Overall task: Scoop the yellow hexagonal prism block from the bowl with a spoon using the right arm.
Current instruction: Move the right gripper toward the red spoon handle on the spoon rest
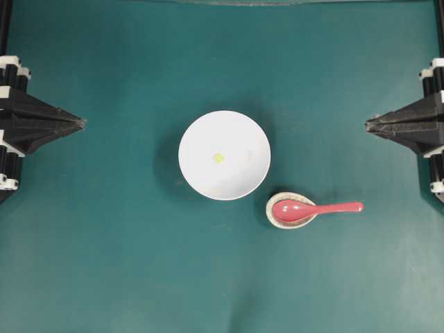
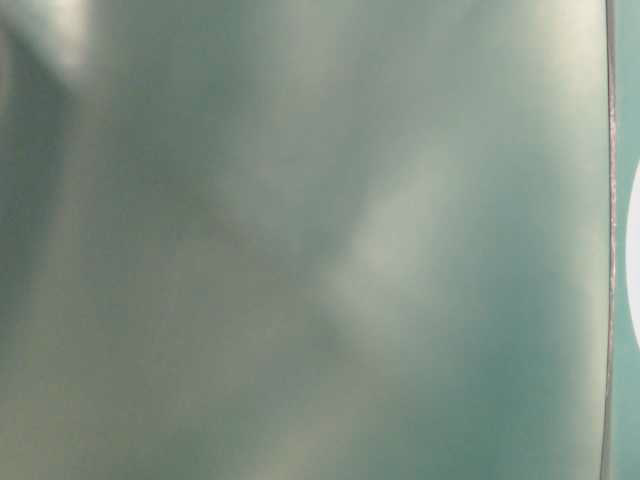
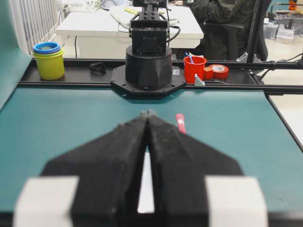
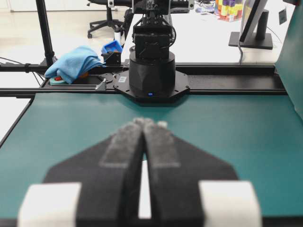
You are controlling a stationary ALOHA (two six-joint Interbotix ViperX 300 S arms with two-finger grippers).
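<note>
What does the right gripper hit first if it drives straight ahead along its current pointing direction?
Probably the bowl. The right gripper, shut, points level toward the table's middle; its line crosses the bowl's upper part, clear of the spoon. Height is unclear from overhead, so it might pass above the rim.

The table (image 1: 104, 263) has a flat, dull green top, maybe a mat. The bowl (image 1: 239, 139) is smooth and white. The spoon (image 1: 316, 208) is shiny pink. The small dish (image 1: 274, 216) under it looks speckled.
</note>
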